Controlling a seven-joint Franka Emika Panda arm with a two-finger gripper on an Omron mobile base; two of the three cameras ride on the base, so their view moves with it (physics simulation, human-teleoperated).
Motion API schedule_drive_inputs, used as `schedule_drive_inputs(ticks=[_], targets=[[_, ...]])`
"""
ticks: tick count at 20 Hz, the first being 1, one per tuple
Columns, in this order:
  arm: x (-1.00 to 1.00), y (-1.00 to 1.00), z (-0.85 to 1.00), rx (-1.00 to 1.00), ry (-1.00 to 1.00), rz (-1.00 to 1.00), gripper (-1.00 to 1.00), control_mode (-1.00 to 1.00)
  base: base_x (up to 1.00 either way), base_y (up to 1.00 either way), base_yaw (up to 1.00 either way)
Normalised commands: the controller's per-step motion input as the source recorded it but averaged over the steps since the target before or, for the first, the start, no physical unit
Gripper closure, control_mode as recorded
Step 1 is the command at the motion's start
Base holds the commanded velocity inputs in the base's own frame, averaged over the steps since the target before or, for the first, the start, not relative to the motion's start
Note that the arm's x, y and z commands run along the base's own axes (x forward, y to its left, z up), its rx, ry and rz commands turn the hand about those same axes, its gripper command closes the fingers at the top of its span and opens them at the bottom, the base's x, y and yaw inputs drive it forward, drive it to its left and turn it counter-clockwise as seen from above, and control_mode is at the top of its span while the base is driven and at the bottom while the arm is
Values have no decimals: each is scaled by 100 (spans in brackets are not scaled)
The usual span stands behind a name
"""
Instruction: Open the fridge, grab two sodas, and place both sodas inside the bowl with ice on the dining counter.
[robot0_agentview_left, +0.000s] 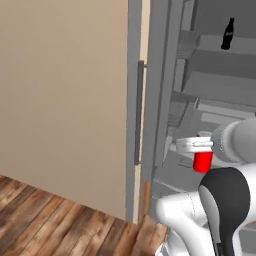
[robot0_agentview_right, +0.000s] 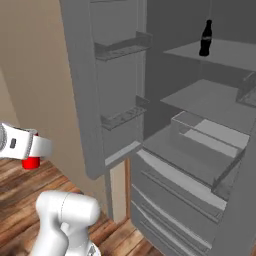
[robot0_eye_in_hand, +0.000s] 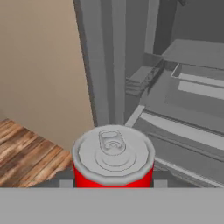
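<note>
Hand view: the hand (robot0_eye_in_hand: 113, 183) pinches the red can (robot0_eye_in_hand: 113, 164).
Keep it upright, carry slowly; black bottle (robot0_agentview_right: 205, 38) waits in the fridge (robot0_agentview_right: 200, 130).

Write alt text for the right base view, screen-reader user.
The gripper, at the left edge, holds a red soda can above the wood floor, outside the open grey fridge. A black cola bottle stands upright on an upper fridge shelf; the door's inner racks face the camera.
</note>
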Motion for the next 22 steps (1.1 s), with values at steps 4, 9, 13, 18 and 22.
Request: schedule_drive_inputs(ticks=[4,9,13,18,22], targets=[[0,0,0,0,0,0,100,100,-6,81,47],[0,0,0,0,0,0,100,100,14,83,33],[0,0,0,0,0,0,100,100,42,80,23],[0,0,0,0,0,0,100,100,54,83,27],[0,0,0,0,0,0,100,100,25,61,46]])
